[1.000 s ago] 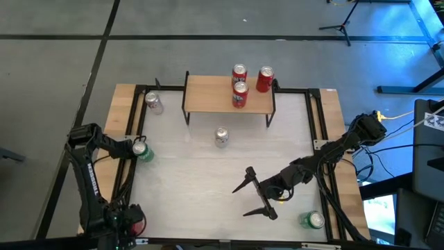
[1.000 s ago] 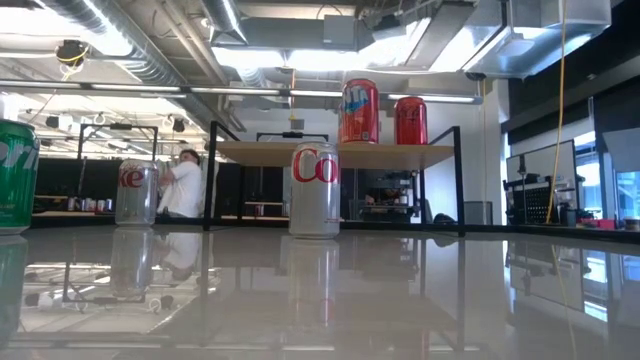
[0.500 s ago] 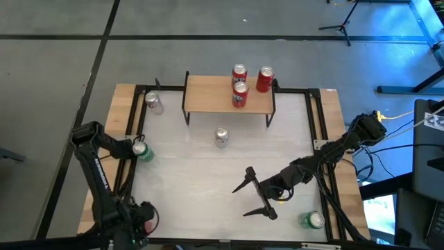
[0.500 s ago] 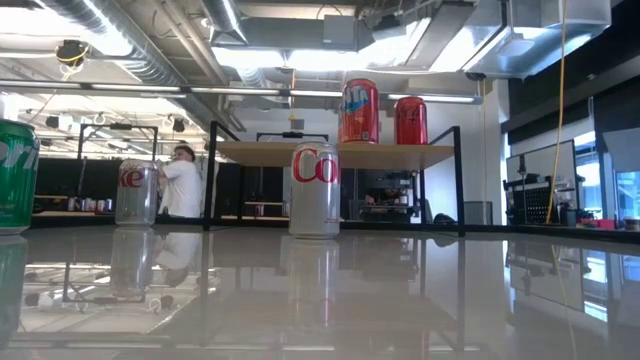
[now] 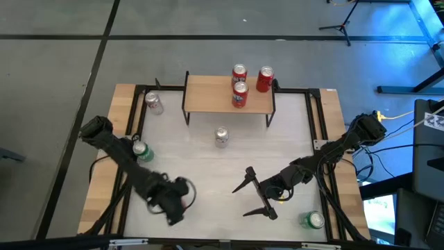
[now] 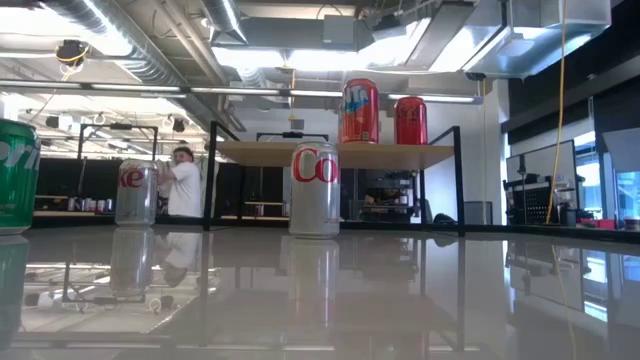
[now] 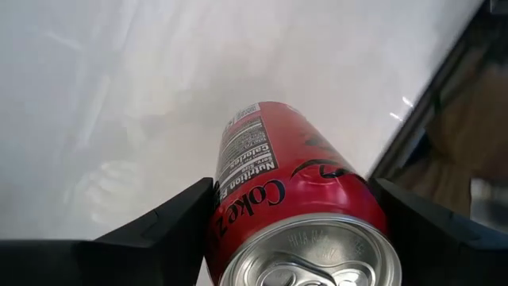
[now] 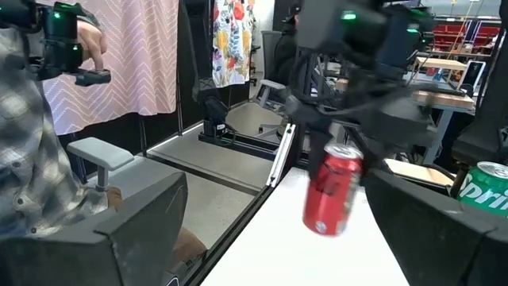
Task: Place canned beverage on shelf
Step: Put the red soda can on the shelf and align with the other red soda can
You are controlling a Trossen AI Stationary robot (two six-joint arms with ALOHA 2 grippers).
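Holding a red Coke can between the fingers of the left end effector, above the near-left part of the counter; reading "Coke Z" and a "Nutrition Facts" panel on its side, pull-tab end facing the wrist camera. Appearing in the right wrist view as a tilted red can hanging from the left arm, clear of the counter. Hovering over the near-right counter with jaws spread wide and gripping nothing, the right end effector. Standing at the far edge, the shelf, carrying one red can on its top, with two more red cans just behind it. Sitting in front of the shelf, a silver Coke can showing "Co" in red; another silver can at far left; a green Sprite can near the left edge and another green can at near right. Standing in the room behind, a person in a white top.
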